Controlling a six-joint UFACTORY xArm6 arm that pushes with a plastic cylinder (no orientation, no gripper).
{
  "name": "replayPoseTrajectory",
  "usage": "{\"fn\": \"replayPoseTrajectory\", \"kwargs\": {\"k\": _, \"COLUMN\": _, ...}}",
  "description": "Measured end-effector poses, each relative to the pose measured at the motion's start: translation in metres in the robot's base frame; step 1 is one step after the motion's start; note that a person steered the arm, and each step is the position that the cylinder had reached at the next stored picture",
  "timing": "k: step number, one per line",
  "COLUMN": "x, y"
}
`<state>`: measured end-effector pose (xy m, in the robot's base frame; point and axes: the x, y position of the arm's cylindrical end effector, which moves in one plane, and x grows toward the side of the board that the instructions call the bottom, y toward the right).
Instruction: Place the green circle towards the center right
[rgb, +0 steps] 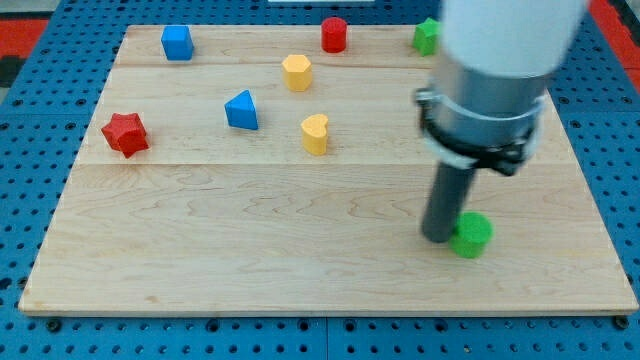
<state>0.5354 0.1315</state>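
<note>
The green circle (472, 235) sits on the wooden board (250, 250) at the view's lower right. My tip (438, 238) rests on the board right against the circle's left side. The arm's white and grey body rises above it and hides part of the board's right side.
A second green block (427, 36) sits at the top right, partly hidden by the arm. A red cylinder (334, 34), a yellow hexagon (297, 72), a yellow heart (315, 134), a blue triangle (241, 111), a blue cube (177, 42) and a red star (125, 133) lie further left.
</note>
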Motion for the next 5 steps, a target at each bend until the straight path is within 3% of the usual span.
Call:
{"fn": "replayPoseTrajectory", "kwargs": {"k": 2, "x": 0.052, "y": 0.015}}
{"fn": "replayPoseTrajectory", "kwargs": {"k": 4, "x": -0.062, "y": 0.094}}
{"fn": "replayPoseTrajectory", "kwargs": {"k": 5, "x": -0.087, "y": 0.119}}
